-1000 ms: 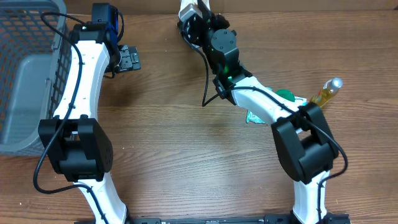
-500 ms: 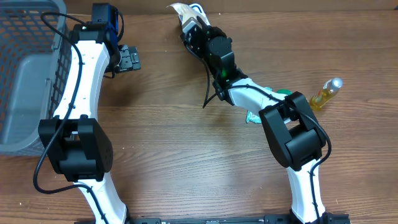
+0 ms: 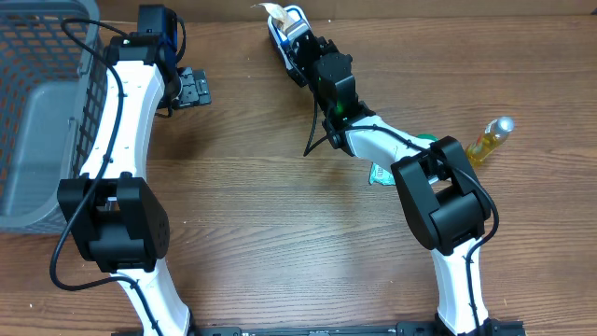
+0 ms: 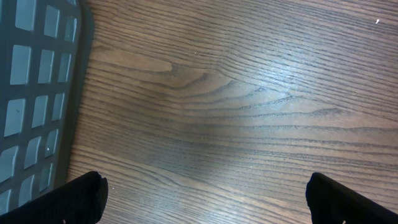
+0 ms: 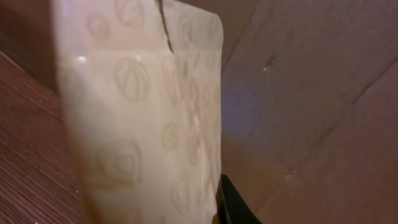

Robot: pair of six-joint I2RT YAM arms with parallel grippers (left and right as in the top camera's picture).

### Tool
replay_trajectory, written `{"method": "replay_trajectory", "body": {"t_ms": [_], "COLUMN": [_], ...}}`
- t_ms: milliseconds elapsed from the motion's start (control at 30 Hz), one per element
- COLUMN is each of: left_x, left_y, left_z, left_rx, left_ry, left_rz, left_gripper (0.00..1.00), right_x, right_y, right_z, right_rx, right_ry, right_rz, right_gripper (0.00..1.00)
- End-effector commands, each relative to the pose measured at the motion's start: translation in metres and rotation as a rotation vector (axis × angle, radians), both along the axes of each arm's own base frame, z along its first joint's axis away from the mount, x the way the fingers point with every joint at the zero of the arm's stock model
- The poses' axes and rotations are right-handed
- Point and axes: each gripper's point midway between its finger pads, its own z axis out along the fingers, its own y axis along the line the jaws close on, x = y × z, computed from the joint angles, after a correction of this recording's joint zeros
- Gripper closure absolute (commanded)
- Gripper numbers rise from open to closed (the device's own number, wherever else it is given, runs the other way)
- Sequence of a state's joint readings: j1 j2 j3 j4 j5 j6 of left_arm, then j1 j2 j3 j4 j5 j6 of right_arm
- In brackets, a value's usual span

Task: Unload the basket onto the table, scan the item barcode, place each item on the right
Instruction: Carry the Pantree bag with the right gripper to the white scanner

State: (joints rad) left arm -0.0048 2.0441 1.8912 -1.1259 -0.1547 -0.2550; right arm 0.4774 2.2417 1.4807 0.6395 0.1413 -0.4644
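Observation:
The item is a pale pouch point(image 3: 277, 16) printed with faint circles, held up at the far edge of the table by my right gripper point(image 3: 295, 35), which is shut on it. In the right wrist view the pouch point(image 5: 143, 112) fills the left and middle, and one black finger point(image 5: 235, 205) shows against its right edge; the other finger is hidden behind it. No barcode shows on the face I see. My left gripper point(image 3: 192, 87) hovers over bare wood beside the basket, open, with nothing between its fingers point(image 4: 84, 194).
A grey plastic basket point(image 3: 37, 112) stands at the left, and its wall point(image 4: 31, 93) is close to my left gripper. A yellow bottle with a silver cap point(image 3: 490, 138), a green item point(image 3: 429, 142) and a teal-and-white packet point(image 3: 381, 175) lie at the right. A brown cardboard wall point(image 5: 311, 93) rises behind the pouch.
My right arm has swung its elbow to the left, uncovering the yellow bottle, and turned the pouch slightly at the far edge. The left arm has not moved.

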Motion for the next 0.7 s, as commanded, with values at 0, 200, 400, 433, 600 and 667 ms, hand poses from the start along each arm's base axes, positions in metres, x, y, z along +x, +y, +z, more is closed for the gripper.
{"method": "replay_trajectory", "body": {"t_ms": [0,200,400,433,600,667], "left_x": [0.000,0.000,0.000,0.000,0.000,0.000], "left_y": [0.001,0.001,0.001,0.001,0.001,0.001], "left_z": [0.002,0.002,0.002,0.002,0.002,0.002], "left_rx": [0.009,0.009,0.009,0.009,0.009,0.009], "left_ry": [-0.006,-0.006,-0.006,-0.006,-0.006,-0.006], "left_rz": [0.001,0.001,0.001,0.001,0.001,0.001], "left_gripper": [0.00,0.00,0.00,0.00,0.00,0.00], "right_x": [0.004,0.007,0.009,0.010,0.018,0.019], "right_y": [-0.001,-0.008,-0.010,-0.010,-0.006,-0.006], "right_z": [0.011,0.030,0.028,0.026,0.015,0.010], "right_rx": [0.033,0.049,0.050,0.049,0.047,0.040], "right_ry": [-0.014,-0.091,-0.090,-0.089,-0.083,-0.070], "right_rz": [0.000,-0.014,-0.017,-0.017,-0.017,-0.017], "right_gripper": [0.96,0.96,0.96,0.96,0.96,0.96]}}
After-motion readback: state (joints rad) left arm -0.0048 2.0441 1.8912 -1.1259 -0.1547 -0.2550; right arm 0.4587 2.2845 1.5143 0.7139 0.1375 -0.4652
